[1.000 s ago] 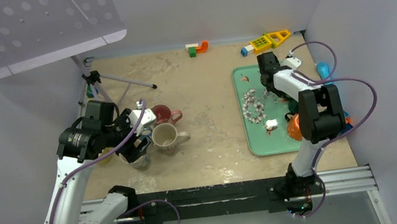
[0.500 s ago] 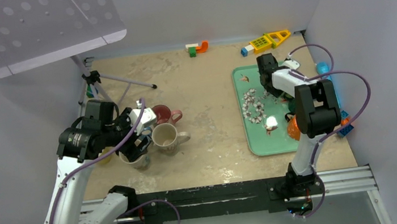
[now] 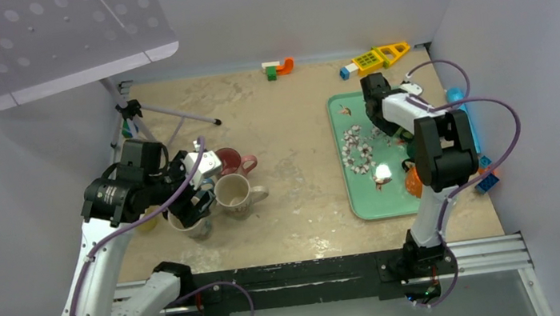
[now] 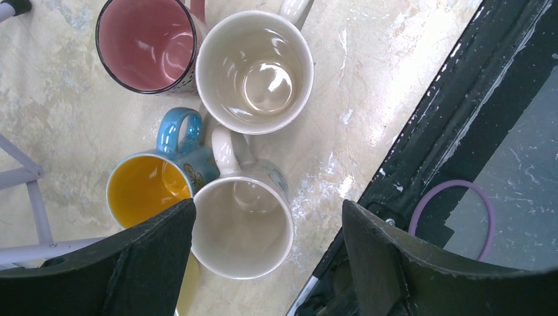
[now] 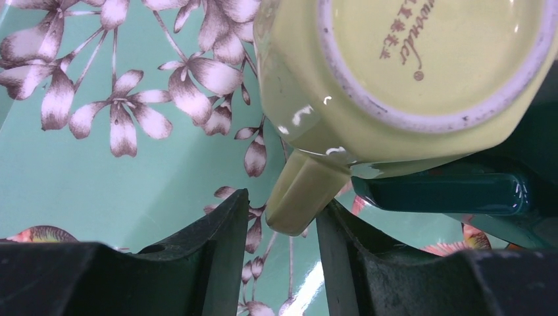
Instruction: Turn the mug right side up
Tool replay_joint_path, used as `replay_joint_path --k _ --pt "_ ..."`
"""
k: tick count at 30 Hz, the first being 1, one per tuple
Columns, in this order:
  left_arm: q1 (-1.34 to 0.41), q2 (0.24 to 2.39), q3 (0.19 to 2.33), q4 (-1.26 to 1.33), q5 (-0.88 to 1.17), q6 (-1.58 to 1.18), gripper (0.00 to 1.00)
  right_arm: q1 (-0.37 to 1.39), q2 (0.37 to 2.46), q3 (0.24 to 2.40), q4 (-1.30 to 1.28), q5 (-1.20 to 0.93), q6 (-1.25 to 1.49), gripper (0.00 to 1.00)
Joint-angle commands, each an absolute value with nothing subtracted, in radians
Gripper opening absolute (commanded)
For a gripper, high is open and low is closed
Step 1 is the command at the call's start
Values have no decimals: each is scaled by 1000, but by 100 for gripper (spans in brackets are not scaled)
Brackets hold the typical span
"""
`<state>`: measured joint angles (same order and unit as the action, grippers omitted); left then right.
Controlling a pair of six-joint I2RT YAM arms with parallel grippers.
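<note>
A pale green mug lies base up on the green flowered tray. My right gripper is open with its fingers either side of the mug's handle. The handle touches the right finger, with a gap on the left. In the top view the right gripper is over the tray's far part. My left gripper is open above an upright white mug and holds nothing. It also shows in the top view.
Beside the white mug stand a cream mug, a pink mug and a blue mug with a yellow inside, all upright. A dark green piece lies against the green mug. A tripod and toys lie at the back.
The white mug under my left gripper is upright as before. My right arm has shifted slightly over the tray.
</note>
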<state>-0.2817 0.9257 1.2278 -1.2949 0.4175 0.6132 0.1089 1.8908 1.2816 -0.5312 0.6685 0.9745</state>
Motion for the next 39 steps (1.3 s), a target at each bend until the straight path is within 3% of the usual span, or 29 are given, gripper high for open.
replay_joint_path --k 1,7,11,13,16,18,23,39 --pt "-278 921 1251 -1264 444 612 85 104 1863 1304 -559 715 1021 46" --pt "-278 916 1265 -1266 443 613 85 102 1888 1330 -596 726 1050 45" --pt "-277 916 1270 -1273 449 614 85 103 1853 1291 -506 697 973 32" --pt "-277 915 1270 -1272 449 612 85 103 1841 1283 -479 685 943 18" --pt "-278 912 1270 -1274 449 615 85 102 1842 1292 -466 673 912 4" --pt "-277 910 1271 -1274 449 615 85 103 1844 1302 -457 664 879 0" --pt "-278 910 1273 -1278 476 609 86 112 1780 1269 -389 640 782 0" --pt "-278 978 1384 -1238 671 440 86 247 1348 1041 -69 250 434 0"
